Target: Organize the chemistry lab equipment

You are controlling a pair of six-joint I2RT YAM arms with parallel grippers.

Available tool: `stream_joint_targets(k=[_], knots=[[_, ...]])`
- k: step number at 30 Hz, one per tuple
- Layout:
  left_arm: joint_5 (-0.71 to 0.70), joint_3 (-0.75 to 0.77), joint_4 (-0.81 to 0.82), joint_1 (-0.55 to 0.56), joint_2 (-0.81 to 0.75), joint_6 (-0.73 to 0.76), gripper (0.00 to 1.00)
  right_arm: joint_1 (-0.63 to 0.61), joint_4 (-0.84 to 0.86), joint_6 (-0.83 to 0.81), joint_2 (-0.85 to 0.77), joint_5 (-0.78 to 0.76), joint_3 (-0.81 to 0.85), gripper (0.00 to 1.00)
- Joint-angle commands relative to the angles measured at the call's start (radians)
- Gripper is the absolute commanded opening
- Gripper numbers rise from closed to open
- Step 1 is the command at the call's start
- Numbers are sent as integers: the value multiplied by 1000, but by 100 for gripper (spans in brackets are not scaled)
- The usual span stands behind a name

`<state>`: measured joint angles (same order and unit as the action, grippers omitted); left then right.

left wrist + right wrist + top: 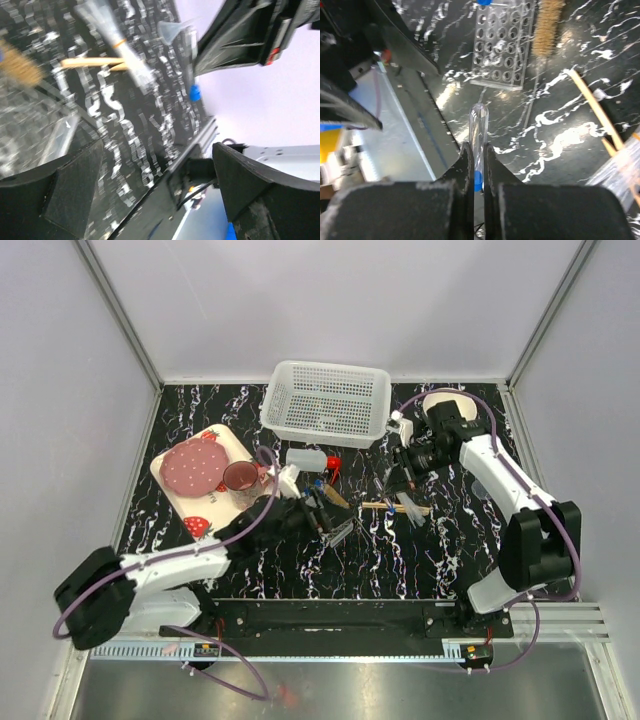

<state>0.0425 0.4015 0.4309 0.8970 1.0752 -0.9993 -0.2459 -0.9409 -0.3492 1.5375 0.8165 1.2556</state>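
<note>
Right wrist | right tool point(478, 154) pinching test tube point(479, 120) | left tool point(157, 150) spread wide

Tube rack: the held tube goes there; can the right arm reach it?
Probably yes: the right gripper, shut on the test tube, faces the tube rack with open table between.

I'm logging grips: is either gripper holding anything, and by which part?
The right gripper pinches a test tube near its blue-capped end, rounded tip sticking out. The left gripper is open and empty.
</note>
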Motion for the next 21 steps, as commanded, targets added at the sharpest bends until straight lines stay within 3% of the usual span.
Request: stream_joint_targets(k=[1,10,19,21], knots=[[-32,197,213,42,185,-79,91,60,-82,91,70,259,74,0],[43,398,259,71,460,-171,66,122,-72,113,82,346,51,0],[45,482,204,98,538,-159,51,135,-21,150,55,363,5,0],[56,493,200,100,551,-157,41,138,-15,154,49,362,1,0]])
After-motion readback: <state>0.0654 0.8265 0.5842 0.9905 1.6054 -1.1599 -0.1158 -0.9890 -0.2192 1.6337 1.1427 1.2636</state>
